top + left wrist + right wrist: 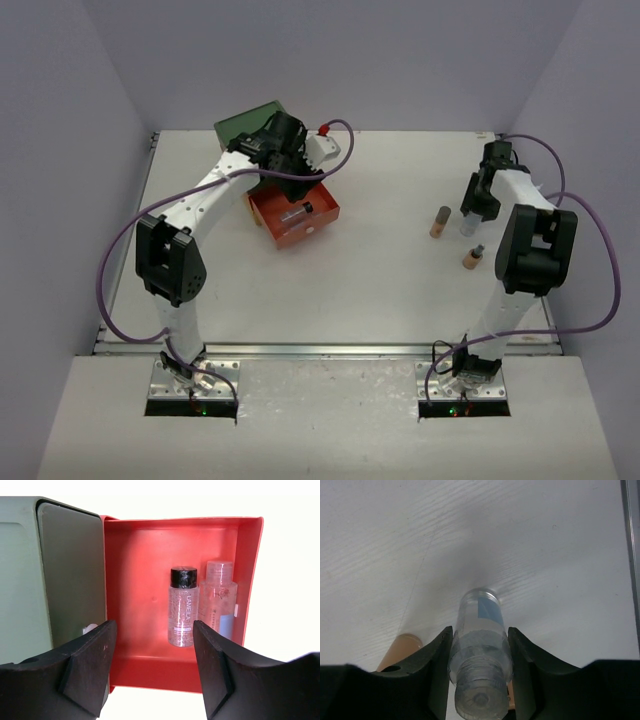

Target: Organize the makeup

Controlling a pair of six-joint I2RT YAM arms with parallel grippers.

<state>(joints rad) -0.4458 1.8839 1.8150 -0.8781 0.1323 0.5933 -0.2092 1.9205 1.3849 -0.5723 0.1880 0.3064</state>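
— Clear bottle (481, 605): looks light, stiff plastic, slick and round; liable to twist if pinched off-centre.
— Clamped in the right gripper (480, 632) just under the cap (480, 700), at the right of the table (395, 540), beside a tan tube (400, 650). Seems a sound hold.
— Left gripper (154, 627)?
— Spread wide, hovering before the red drawer (135, 555) with two bottles (183, 610) inside.

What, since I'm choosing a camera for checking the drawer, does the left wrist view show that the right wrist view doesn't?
Left wrist only: the orange drawer, a black-capped bottle and a clear-capped bottle lying in it, the green box, and the open left gripper. Right wrist only: the right gripper closed on a blue-labelled bottle, with a tan tube beside it. Both: the white table.
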